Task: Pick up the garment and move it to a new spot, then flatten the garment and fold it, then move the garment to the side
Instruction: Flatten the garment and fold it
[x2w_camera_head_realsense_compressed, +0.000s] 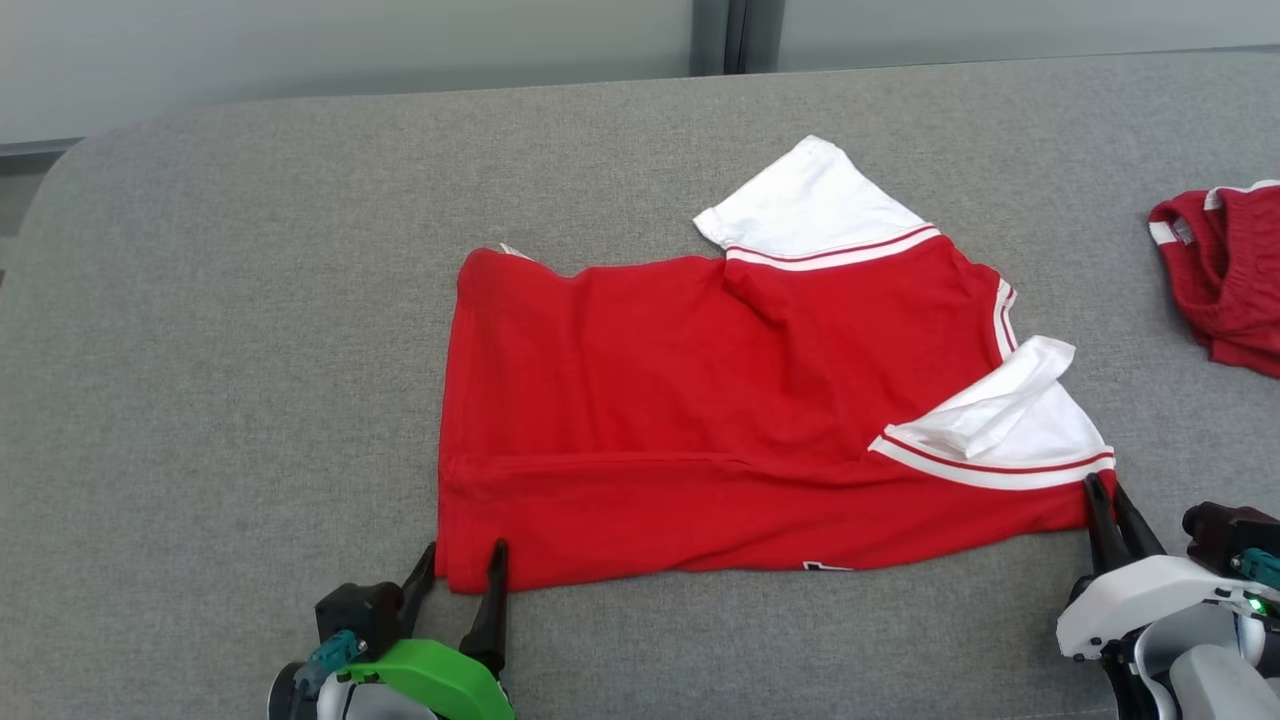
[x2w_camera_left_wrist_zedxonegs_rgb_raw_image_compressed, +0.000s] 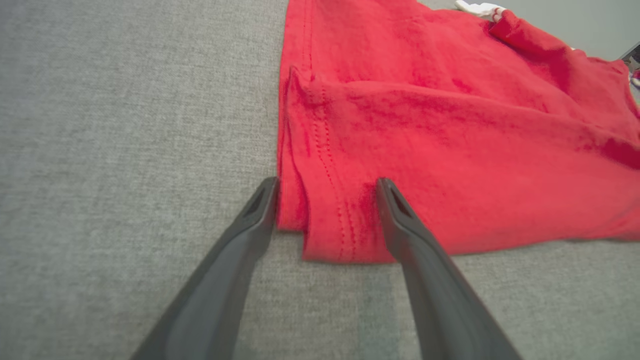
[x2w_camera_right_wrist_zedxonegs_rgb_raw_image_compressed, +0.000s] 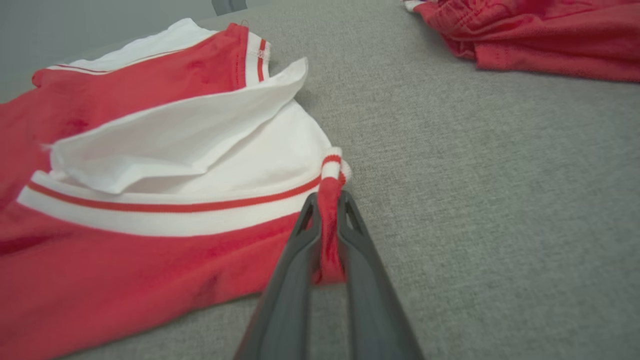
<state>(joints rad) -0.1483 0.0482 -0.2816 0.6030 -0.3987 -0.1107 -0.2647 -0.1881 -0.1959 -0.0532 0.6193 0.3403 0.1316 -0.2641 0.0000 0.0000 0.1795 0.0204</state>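
The garment (x2w_camera_head_realsense_compressed: 700, 420) is a red shirt with white sleeves, lying folded lengthwise on the grey surface, hem to the left and sleeves to the right. My left gripper (x2w_camera_head_realsense_compressed: 462, 562) stands open at the near left hem corner; in the left wrist view that corner of the garment (x2w_camera_left_wrist_zedxonegs_rgb_raw_image_compressed: 330, 225) lies between the two fingers of the left gripper (x2w_camera_left_wrist_zedxonegs_rgb_raw_image_compressed: 326, 186). My right gripper (x2w_camera_head_realsense_compressed: 1106, 492) is shut on the near right corner by the sleeve band. In the right wrist view a pinch of the red garment (x2w_camera_right_wrist_zedxonegs_rgb_raw_image_compressed: 330, 235) is squeezed in the right gripper (x2w_camera_right_wrist_zedxonegs_rgb_raw_image_compressed: 327, 200).
A second red garment (x2w_camera_head_realsense_compressed: 1225, 275) with white trim lies crumpled at the far right, also seen as a red heap (x2w_camera_right_wrist_zedxonegs_rgb_raw_image_compressed: 530, 35) in the right wrist view. The grey padded surface (x2w_camera_head_realsense_compressed: 220, 350) spreads wide to the left and behind, ending at a pale wall.
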